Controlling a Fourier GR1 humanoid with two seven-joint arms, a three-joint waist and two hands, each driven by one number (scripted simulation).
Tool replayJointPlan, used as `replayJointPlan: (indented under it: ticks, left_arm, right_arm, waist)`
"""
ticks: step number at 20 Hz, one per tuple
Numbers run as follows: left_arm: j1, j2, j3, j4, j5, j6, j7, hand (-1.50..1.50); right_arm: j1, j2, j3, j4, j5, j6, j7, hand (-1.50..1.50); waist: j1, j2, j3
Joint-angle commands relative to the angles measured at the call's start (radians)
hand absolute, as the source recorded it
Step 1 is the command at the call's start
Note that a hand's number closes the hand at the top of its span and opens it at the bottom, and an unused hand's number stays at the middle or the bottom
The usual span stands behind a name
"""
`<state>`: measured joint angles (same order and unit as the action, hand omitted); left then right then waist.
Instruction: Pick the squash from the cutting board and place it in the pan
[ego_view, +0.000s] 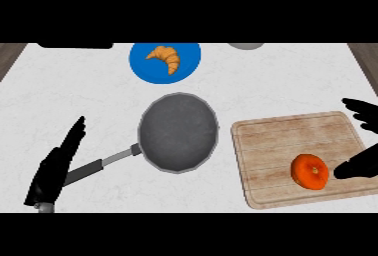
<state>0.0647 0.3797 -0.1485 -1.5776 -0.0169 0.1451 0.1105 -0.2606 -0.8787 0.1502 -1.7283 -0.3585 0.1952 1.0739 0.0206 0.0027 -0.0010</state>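
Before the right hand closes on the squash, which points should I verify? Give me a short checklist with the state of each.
1. Squash lies on the cutting board: ok.
2. Right hand is beside the squash, fingers spread open: ok.
3. Hand already holds the squash: not ok, not yet grasped.
4. Pan has nothing inside: ok.
5. Left hand is off the pan's bowl: ok, though it lies near the handle.
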Motion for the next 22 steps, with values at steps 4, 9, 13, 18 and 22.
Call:
replayJointPlan:
  ticks: [4,9,13,18,22]
  left_arm:
    - [-0.01,-0.015,-0.002,-0.043,-0.013,0.002,0.054,0.0]
    - [-0.027,-0.015,0.028,-0.006,-0.02,-0.009,0.029,0.0]
    - [-0.01,-0.007,0.04,-0.038,0.0,-0.029,0.052,0.0]
    - [-0.014,-0.032,0.032,-0.02,-0.036,-0.012,0.044,0.0]
    - [0.013,-0.059,0.011,-0.039,-0.06,-0.002,0.037,0.0]
  right_arm:
    - [-0.084,0.023,0.143,0.031,-0.016,0.053,0.196,-1.5]
    - [-0.162,0.084,0.194,0.049,-0.031,0.02,0.239,-1.5]
    - [-0.184,0.025,0.209,0.142,-0.047,0.086,0.232,-1.5]
    - [-0.134,0.049,0.275,0.118,-0.014,0.039,0.219,-1.5]
    - [-0.134,0.081,0.309,0.13,0.002,0.013,0.222,-1.5]
  waist:
    - [0.0,-0.001,0.0]
    - [-0.003,-0.001,0.0]
    - [0.002,0.001,0.0]
    - [-0.015,-0.002,0.0]
    - [-0.014,-0.003,0.0]
